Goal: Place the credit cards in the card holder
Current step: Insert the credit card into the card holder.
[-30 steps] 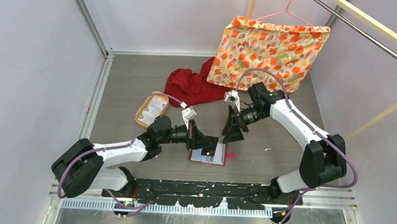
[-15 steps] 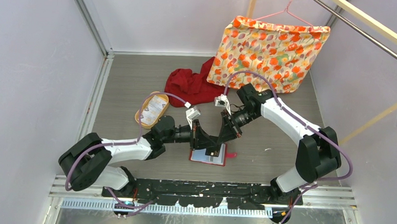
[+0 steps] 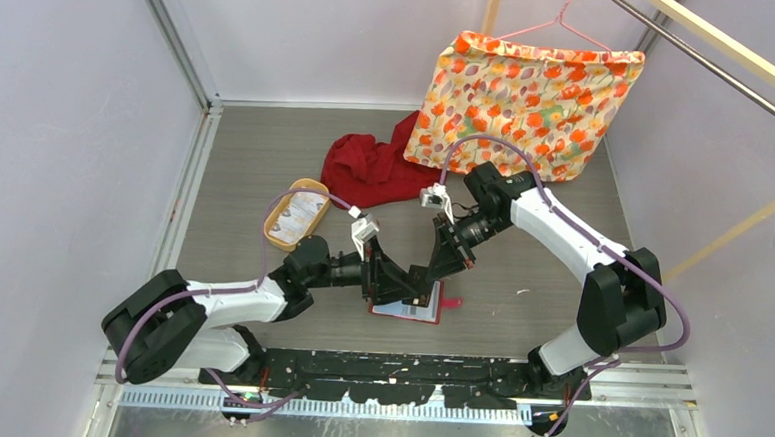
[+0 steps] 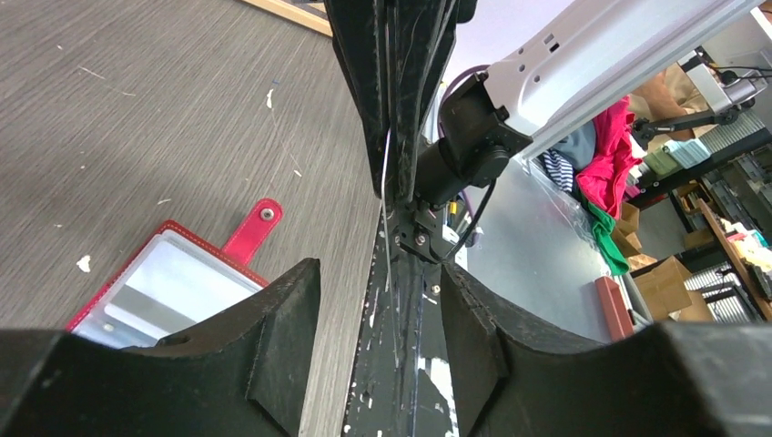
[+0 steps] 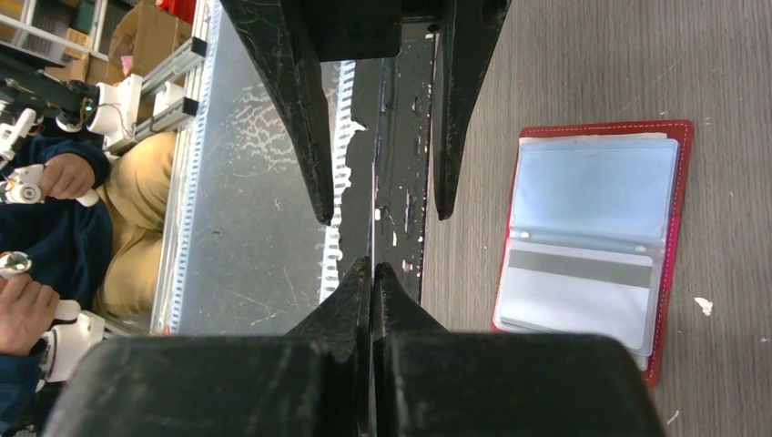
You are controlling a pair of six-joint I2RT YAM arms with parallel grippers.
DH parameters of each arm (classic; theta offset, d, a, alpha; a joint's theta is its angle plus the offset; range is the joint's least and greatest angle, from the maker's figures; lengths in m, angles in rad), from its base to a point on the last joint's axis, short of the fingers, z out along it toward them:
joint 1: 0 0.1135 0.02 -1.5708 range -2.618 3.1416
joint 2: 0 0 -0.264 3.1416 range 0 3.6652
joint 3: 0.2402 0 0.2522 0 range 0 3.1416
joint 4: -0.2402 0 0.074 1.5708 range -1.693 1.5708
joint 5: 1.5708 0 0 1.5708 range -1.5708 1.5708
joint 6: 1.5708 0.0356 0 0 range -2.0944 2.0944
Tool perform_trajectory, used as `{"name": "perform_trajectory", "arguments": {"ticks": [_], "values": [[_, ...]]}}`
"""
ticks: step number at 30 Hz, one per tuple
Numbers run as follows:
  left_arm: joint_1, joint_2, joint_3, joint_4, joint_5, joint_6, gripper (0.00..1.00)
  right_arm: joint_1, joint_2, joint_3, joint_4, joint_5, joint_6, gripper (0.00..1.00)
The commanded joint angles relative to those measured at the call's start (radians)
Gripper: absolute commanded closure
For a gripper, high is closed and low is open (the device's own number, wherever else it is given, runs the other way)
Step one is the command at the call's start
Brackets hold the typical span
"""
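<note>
Just above the open card holder [image 3: 406, 307], both arms meet tip to tip. On the right end effector [image 5: 373, 269] the fingers are pressed together, pinching a credit card [image 4: 387, 173] held on edge. On the left end effector [image 4: 378, 273] the fingers are spread, one on each side of that card, with gaps visible. The card holder lies flat on the worktop [image 3: 247, 151], clear pockets up, snap tab [image 4: 256, 229] unfastened. A striped card [image 5: 575, 293] sits in one pocket.

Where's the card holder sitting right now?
In the top view, the card holder lies open on the table, centred near the front edge. It sits directly below where the left claw and right claw meet, its snap tab pointing right.
</note>
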Motion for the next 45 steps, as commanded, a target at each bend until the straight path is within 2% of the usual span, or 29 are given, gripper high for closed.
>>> {"name": "perform_trajectory", "arguments": {"ticks": [1, 4, 7, 11, 13, 14, 17, 18, 20, 22, 25, 27, 34, 39, 45], "values": [[-0.002, 0.010, -0.018, 0.135, 0.000, -0.028, 0.49, -0.022, -0.010, 0.035, -0.012, -0.070, -0.013, 0.99], [-0.002, 0.045, -0.007, 0.179, 0.002, -0.056, 0.56, -0.029, -0.011, 0.030, -0.002, -0.072, -0.001, 0.99], [-0.002, 0.061, 0.005, 0.192, 0.005, -0.073, 0.72, -0.031, -0.010, 0.027, 0.007, -0.061, 0.006, 0.99], [-0.002, 0.067, 0.012, 0.187, 0.015, -0.078, 0.99, -0.031, -0.001, 0.025, 0.011, -0.045, 0.006, 0.99], [0.003, 0.068, 0.011, 0.173, 0.013, -0.074, 1.00, -0.031, -0.001, 0.023, 0.013, -0.032, 0.005, 0.99], [0.009, 0.066, 0.010, 0.153, 0.017, -0.073, 1.00, -0.031, -0.003, 0.024, 0.013, -0.026, 0.005, 0.93], [0.058, 0.058, 0.005, 0.063, 0.046, -0.088, 1.00, -0.036, -0.011, 0.040, -0.024, 0.024, -0.027, 0.56], [0.083, 0.056, 0.003, 0.030, 0.067, -0.105, 1.00, -0.043, -0.016, 0.051, -0.043, 0.048, -0.051, 0.47], [0.129, 0.054, -0.010, -0.027, 0.108, -0.133, 1.00, -0.069, -0.036, 0.051, -0.043, 0.099, -0.060, 0.38], [0.162, 0.051, -0.037, -0.051, 0.136, -0.146, 1.00, -0.092, -0.068, 0.026, 0.020, 0.181, -0.011, 0.36], [0.178, 0.057, -0.048, -0.116, 0.156, -0.135, 1.00, -0.102, -0.115, -0.032, 0.118, 0.288, 0.041, 0.37], [0.178, 0.080, -0.033, -0.151, 0.176, -0.120, 1.00, -0.102, -0.110, -0.052, 0.140, 0.301, 0.041, 0.40], [0.199, 0.208, 0.022, -0.199, 0.208, -0.077, 1.00, -0.038, 0.025, -0.019, 0.070, 0.377, -0.019, 0.73], [0.212, 0.339, 0.013, -0.065, 0.193, -0.162, 1.00, -0.003, 0.117, 0.005, 0.045, 0.388, -0.011, 0.86], [0.217, 0.496, -0.007, 0.159, 0.204, -0.298, 1.00, 0.044, 0.235, 0.033, 0.055, 0.449, 0.059, 0.88]]}}
